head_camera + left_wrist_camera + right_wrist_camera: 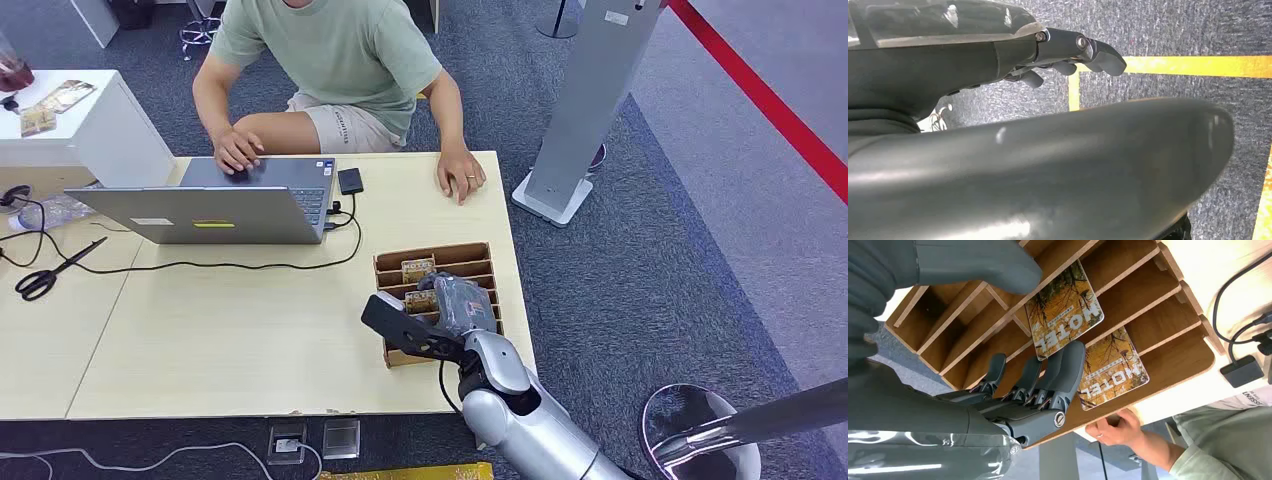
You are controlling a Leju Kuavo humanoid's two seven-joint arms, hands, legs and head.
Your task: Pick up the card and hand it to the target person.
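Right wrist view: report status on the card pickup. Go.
Right robot hand open over the wooden rack, thumb and fingers bracketing the nearer hotel card; no grip yet. Second card two slots over. Left robot hand hanging, empty. Nothing blocking.

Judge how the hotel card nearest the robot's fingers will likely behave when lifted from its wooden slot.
The card looks thin and flat, so probably light and fairly stiff. Its glossy print suggests it may slip between the fingers. Leaning in the rack, it could slide back down.

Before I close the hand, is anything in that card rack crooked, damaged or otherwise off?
Nothing looks damaged. Two hotel cards stand two slots apart in the wooden rack; the nearer card sits between the right hand's thumb and fingers, the farther card beyond the fingertips. Both look intact. The person's hand rests on the table.
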